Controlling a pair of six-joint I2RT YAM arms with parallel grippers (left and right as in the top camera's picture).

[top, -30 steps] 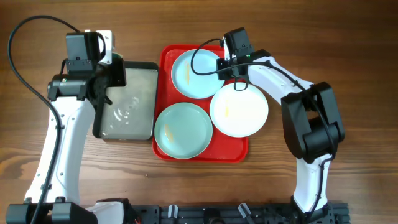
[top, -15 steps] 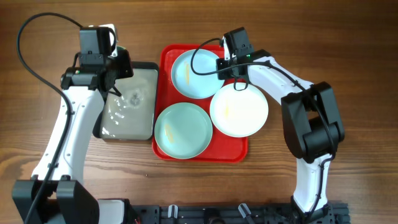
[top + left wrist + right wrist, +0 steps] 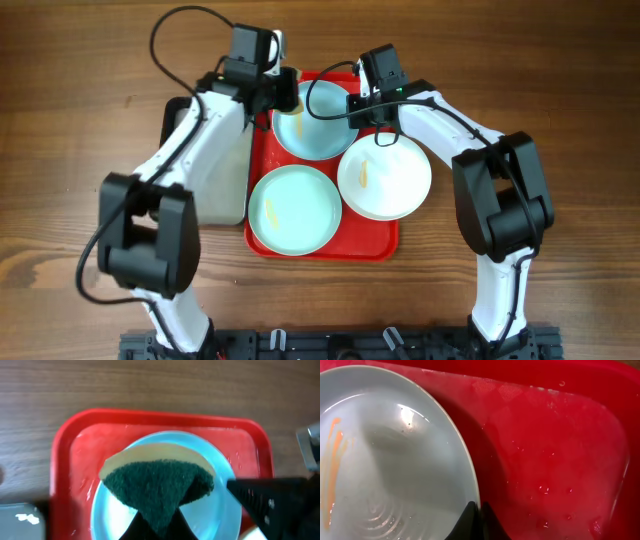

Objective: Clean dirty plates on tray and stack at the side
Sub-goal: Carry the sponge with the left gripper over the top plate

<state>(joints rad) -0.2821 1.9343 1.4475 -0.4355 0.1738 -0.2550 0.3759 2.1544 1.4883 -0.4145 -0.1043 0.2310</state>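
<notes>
Glossy red rectangular tray [image 3: 388,246], wet, holding three round shallow plates: near-left mint plate [image 3: 293,208], white plate [image 3: 384,177] at right, far mint plate [image 3: 315,125]. Right gripper [image 3: 477,519] is pressed together, apparently nipping the far plate's rim. Left gripper [image 3: 159,525] pinches one scrubby-green, yellow-foam sponge [image 3: 160,482] over that plate.

In the overhead view, the grey tray [image 3: 232,190] is largely covered by the left arm [image 3: 190,140]. The upper mint plate [image 3: 325,135] is partly masked by the left gripper [image 3: 282,95], the right gripper [image 3: 358,105] and a cable [image 3: 309,100]. The arm bases [image 3: 497,335] are cut off at the bottom edge.

In the left wrist view, that plate's middle is hidden under the sponge [image 3: 160,482]. Both grippers are reduced to dark blurs at the bottom centre and right.

In the right wrist view, a plate [image 3: 385,460] is cropped at left and bottom. Which plate it is cannot be told, nor whether its rim is pinched by the fingertips [image 3: 470,522].
</notes>
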